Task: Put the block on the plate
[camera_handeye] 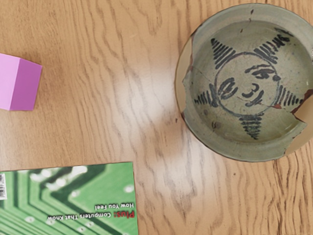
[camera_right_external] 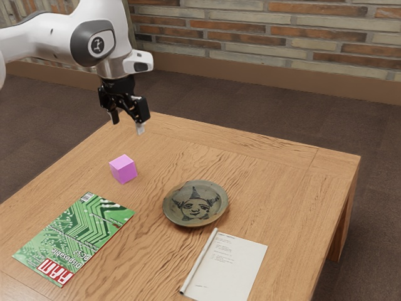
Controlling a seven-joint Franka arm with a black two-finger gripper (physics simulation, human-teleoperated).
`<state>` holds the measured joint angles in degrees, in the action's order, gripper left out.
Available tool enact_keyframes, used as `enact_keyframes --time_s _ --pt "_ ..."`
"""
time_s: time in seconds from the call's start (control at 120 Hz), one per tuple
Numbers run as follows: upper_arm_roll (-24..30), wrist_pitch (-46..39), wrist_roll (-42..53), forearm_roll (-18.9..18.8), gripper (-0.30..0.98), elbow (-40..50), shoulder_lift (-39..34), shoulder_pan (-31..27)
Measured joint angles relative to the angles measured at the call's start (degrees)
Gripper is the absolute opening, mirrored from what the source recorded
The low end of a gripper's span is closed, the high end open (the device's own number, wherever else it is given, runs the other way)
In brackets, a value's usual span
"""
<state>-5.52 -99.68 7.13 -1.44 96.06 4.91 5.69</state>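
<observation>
**Hanging above the worktop, with the tool open and the block well below**

Holding the fingers apart at the end of the white arm, high over the worktop and well away from the block. Pointing downward, with a gap plain to see between the two tips.

Looking down, seeing the block resting directly on the wood: pink to violet, flat-faced, apart from the plate. Finding the plate toward the exterior view's right from the block and nearer that camera. Noting round, grey-green ware, chipped along the rim, with a dark painted star and a face at its centre.

Seeing also a green magazine lying flat, nearer the exterior camera than the block, printed with circuit-board tracks and big white letters on red. Making out a white booklet near the plate, with small print on the page and a curled edge along one side.

In the wrist view, catching part of the block, most of the plate and a piece of the magazine, all apart from one another on the wood grain. Beyond the worktop, looking onto dark brown floor and a brick wall.
</observation>
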Motion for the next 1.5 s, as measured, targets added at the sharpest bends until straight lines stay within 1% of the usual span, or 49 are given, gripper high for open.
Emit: enact_keyframes --time_s 0.142,0.258,0.392,0.558,0.675,0.742,0.792,0.958,1.1,1.367,1.5 --pt "0.03 -0.22 0.75 -0.18 0.69 0.11 1.09 -0.21" --pt "0.07 -1.93 1.19 -0.33 0.69 0.68 4.59 -2.52" --pt "0.24 -6.20 1.60 -0.38 0.69 1.04 9.68 -5.29" --pt "4.77 -13.52 2.47 -0.67 0.69 3.86 12.30 -13.16" --pt "5.59 -20.39 5.18 -1.11 0.69 6.70 14.18 -16.96" --pt "5.96 -23.88 7.53 -1.25 0.69 6.55 16.16 -18.54" --pt "7.55 -25.91 9.39 -1.32 0.69 5.68 17.69 -20.65" --pt "9.38 -30.05 15.14 -1.53 0.69 4.40 19.97 -24.33" --pt "14.10 -31.85 19.93 -3.34 0.69 2.00 22.85 -29.41" --pt "15.18 -35.58 27.25 -5.19 0.69 1.44 26.18 -30.72" --pt "15.14 -37.49 29.35 -5.19 0.69 1.44 27.56 -30.82"
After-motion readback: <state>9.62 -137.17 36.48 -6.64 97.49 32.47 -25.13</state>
